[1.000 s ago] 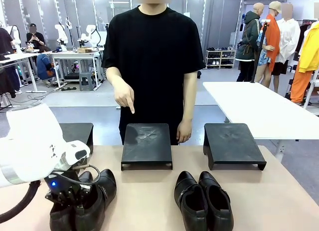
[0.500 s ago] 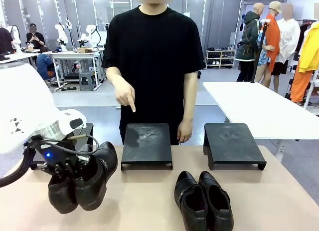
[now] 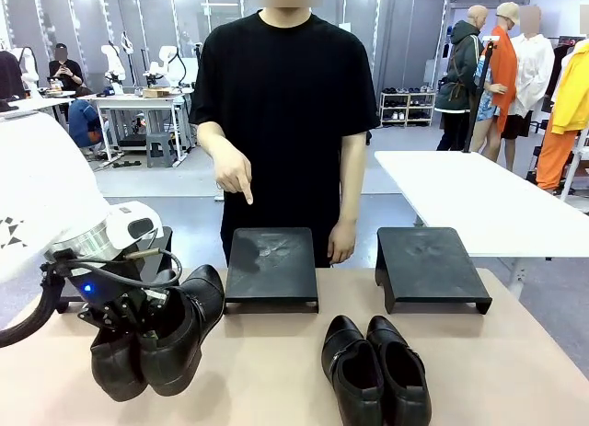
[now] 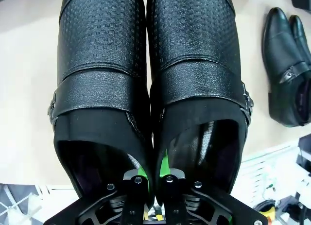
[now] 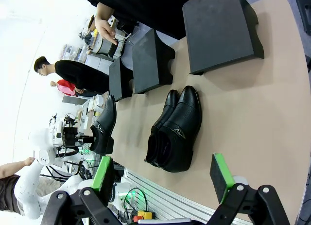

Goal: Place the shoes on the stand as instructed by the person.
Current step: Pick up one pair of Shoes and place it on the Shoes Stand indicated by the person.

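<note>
Black chunky shoes (image 3: 152, 343) hang pinched together in the left tool (image 4: 151, 174), left of the middle stand (image 3: 271, 265) the person (image 3: 285, 104) points at; right tool (image 5: 163, 174) open, empty.

Open-plan lab/workshop hall around me. I see grey floor (image 3: 175, 182), glass partitions (image 3: 405, 40) across the top of the frame, a white worktable (image 3: 138, 101) upper left, a long white table (image 3: 479, 201) at right, a low shelf rack (image 3: 407, 109) upper right, cables (image 3: 87, 175) on the floor at left, and clothed mannequins standing about far right.
</note>
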